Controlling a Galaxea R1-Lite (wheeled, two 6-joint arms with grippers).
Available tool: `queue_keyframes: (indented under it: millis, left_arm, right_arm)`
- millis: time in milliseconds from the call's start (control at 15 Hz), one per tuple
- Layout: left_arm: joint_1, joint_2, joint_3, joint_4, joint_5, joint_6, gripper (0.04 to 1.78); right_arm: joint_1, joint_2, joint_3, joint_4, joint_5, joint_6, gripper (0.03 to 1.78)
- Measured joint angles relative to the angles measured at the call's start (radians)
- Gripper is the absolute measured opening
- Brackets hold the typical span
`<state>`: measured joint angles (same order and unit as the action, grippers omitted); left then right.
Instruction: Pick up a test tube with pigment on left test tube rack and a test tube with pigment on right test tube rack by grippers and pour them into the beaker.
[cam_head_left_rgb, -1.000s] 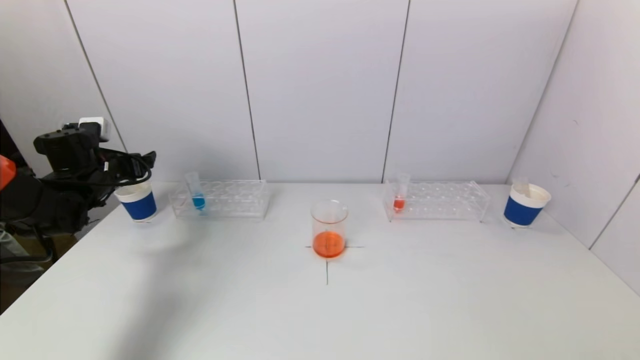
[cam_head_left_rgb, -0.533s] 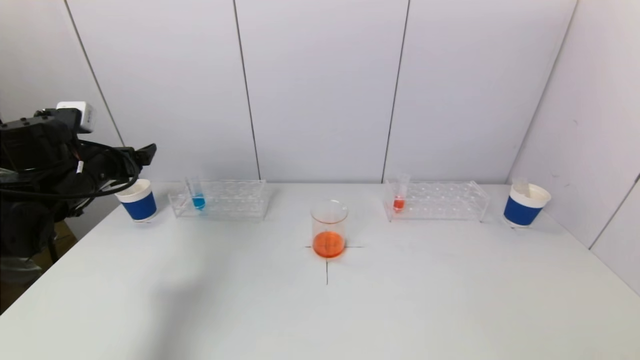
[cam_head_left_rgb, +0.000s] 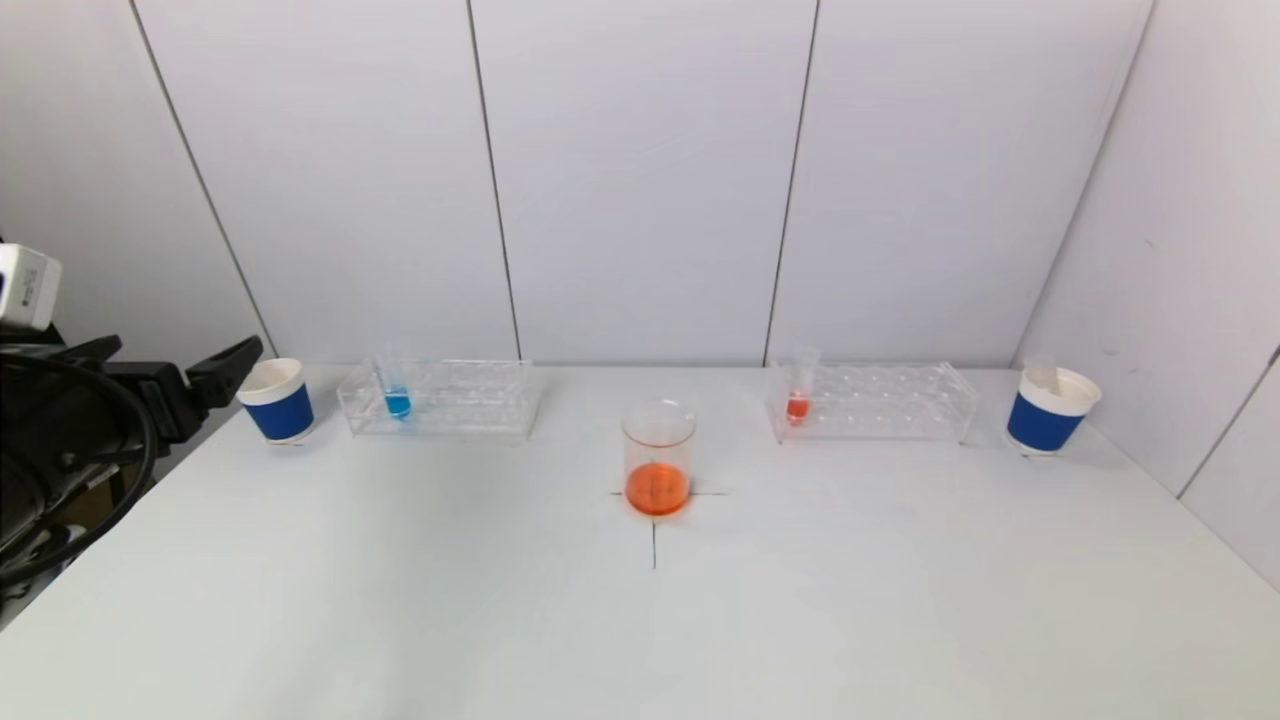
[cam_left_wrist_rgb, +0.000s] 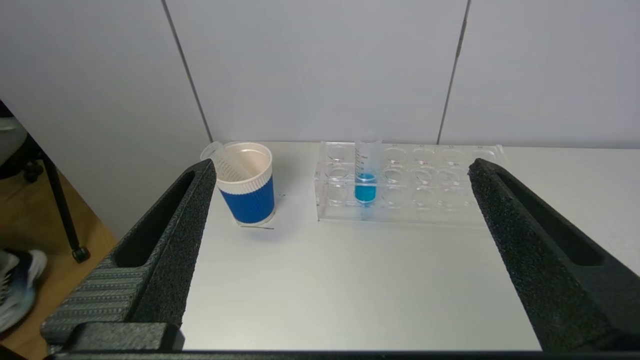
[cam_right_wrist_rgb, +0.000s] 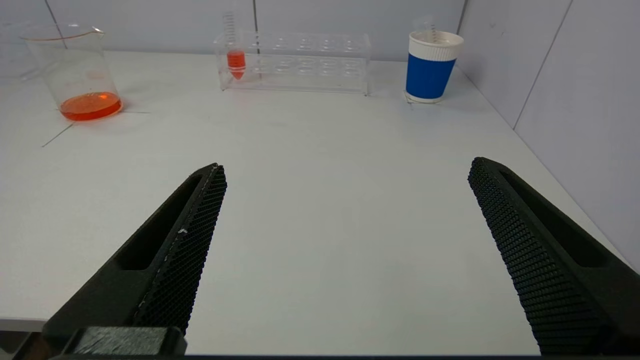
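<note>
A test tube with blue pigment (cam_head_left_rgb: 397, 395) (cam_left_wrist_rgb: 366, 170) stands upright near the left end of the clear left rack (cam_head_left_rgb: 460, 405) (cam_left_wrist_rgb: 430, 195). A tube with red pigment (cam_head_left_rgb: 799, 395) (cam_right_wrist_rgb: 236, 60) stands in the left end of the right rack (cam_head_left_rgb: 890, 405) (cam_right_wrist_rgb: 310, 62). The glass beaker (cam_head_left_rgb: 658, 455) (cam_right_wrist_rgb: 80, 70) sits mid-table on a cross mark and holds orange liquid. My left gripper (cam_head_left_rgb: 185, 345) (cam_left_wrist_rgb: 342, 164) hovers open at the table's left edge, pointing at the left rack, nothing between its fingers. My right gripper (cam_right_wrist_rgb: 346, 165) is open and empty over the near right of the table, out of the head view.
A blue-and-white paper cup (cam_head_left_rgb: 277, 400) (cam_left_wrist_rgb: 247, 187) with an empty tube (cam_left_wrist_rgb: 220, 155) in it stands left of the left rack. Another such cup (cam_head_left_rgb: 1052, 408) (cam_right_wrist_rgb: 431, 65) stands right of the right rack. Wall panels close the back and right side.
My left arm has drawn back from above the left cup, moving left and higher toward the table's left edge. Tubes, racks and beaker stay put.
</note>
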<state>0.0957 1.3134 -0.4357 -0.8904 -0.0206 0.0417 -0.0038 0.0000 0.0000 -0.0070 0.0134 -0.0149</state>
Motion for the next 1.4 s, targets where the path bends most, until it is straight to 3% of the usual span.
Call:
queue_keyframes:
  millis: [267,867,1400]
  left_arm:
    - [-0.035,-0.201,0.066,0.124,-0.005,-0.002,1.76]
    - [-0.052,-0.732,0.121,0.666,-0.066,-0.009,1.76]
    - [-0.059,-1.054,0.158,0.937,-0.063,-0.011,1.76]
  right_arm:
    - [0.000,0.000,0.000,0.000,0.000,0.000,1.76]
    - [0.000,0.000,0.000,0.000,0.000,0.000,1.76]
    - [0.000,0.000,0.000,0.000,0.000,0.000,1.76]
